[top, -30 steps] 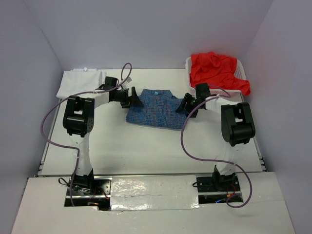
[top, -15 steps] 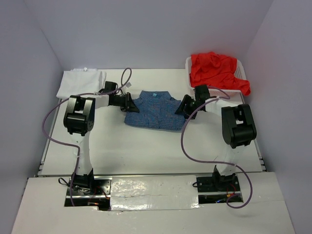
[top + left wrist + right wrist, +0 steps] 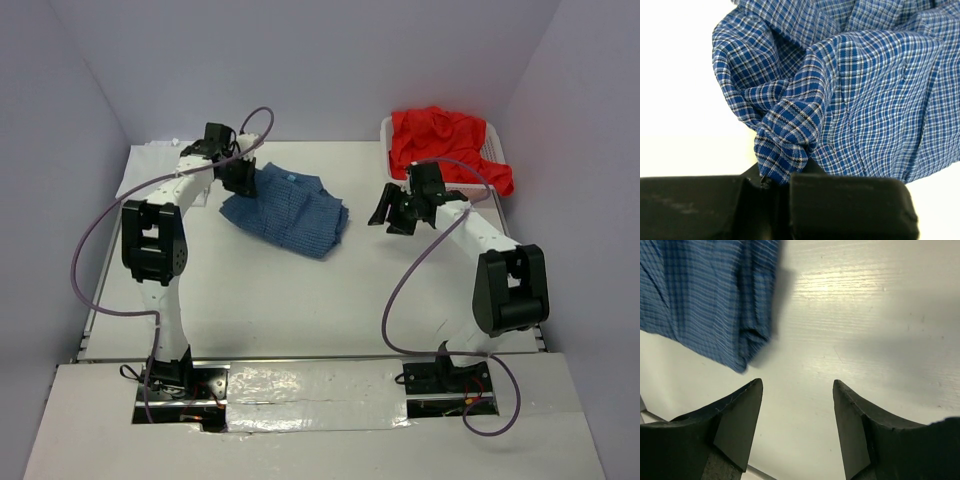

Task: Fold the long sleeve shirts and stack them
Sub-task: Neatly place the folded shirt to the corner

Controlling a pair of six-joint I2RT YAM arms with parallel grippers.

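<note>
Cloth is now pinched in the left tool (image 3: 241, 176): its jaws, spread a second ago beside the blue shirt (image 3: 288, 208), are pressed together on a bunched fold of the checked fabric, as the left wrist view shows close up. In that second the shirt has left the middle of the desk (image 3: 300, 290), where it lay folded and square between the two tools, and has been dragged toward the far left corner. It now lies skewed and a little rumpled, its gripped edge raised near the white shirt (image 3: 145, 165). The right tool (image 3: 396, 213) has drawn back toward the right. Its jaws stand spread with nothing between them, over bare desk, with the blue shirt's edge just to its left in the right wrist view. I judge that folding of the blue shirt is done and stacking is under way, with the white shirt as the likely base of the pile. A one-sided pull may loosen the fold. By count there are three shirts: one blue in hand, one white flat at the far left, and one red (image 3: 445, 140) heaped in the single basket (image 3: 491, 149) at the far right, not yet folded. There are two arms, each with one tool.
</note>
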